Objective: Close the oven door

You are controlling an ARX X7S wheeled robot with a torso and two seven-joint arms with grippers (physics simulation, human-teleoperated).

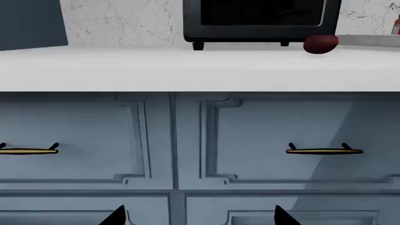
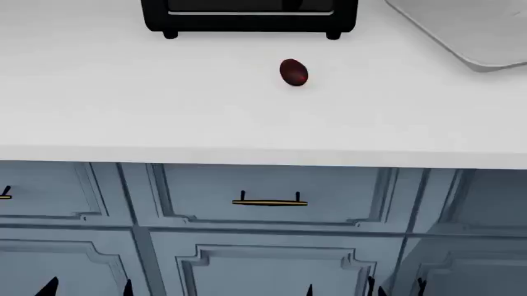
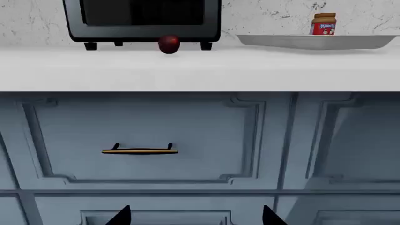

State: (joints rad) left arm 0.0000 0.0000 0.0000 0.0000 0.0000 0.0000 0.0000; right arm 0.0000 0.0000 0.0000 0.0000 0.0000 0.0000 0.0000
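The oven door shows in none of the three views; only blue cabinet fronts fill the space below the white countertop (image 2: 123,105). The left gripper (image 1: 198,216) shows two dark fingertips well apart with nothing between them, hanging in front of a blue drawer front (image 1: 75,140) without touching it. The right gripper (image 3: 196,216) likewise has its tips spread and empty before a drawer with a brass handle (image 3: 140,150). The countertop's front edge overhangs the drawers, and open air lies between both grippers and the fronts. On the counter a black toaster oven (image 2: 249,17) stands at the back, a small dark red fruit (image 2: 293,72) just ahead of it. Both wrist views show a red-labelled jar (image 3: 323,24) behind the grey tray (image 3: 315,41).
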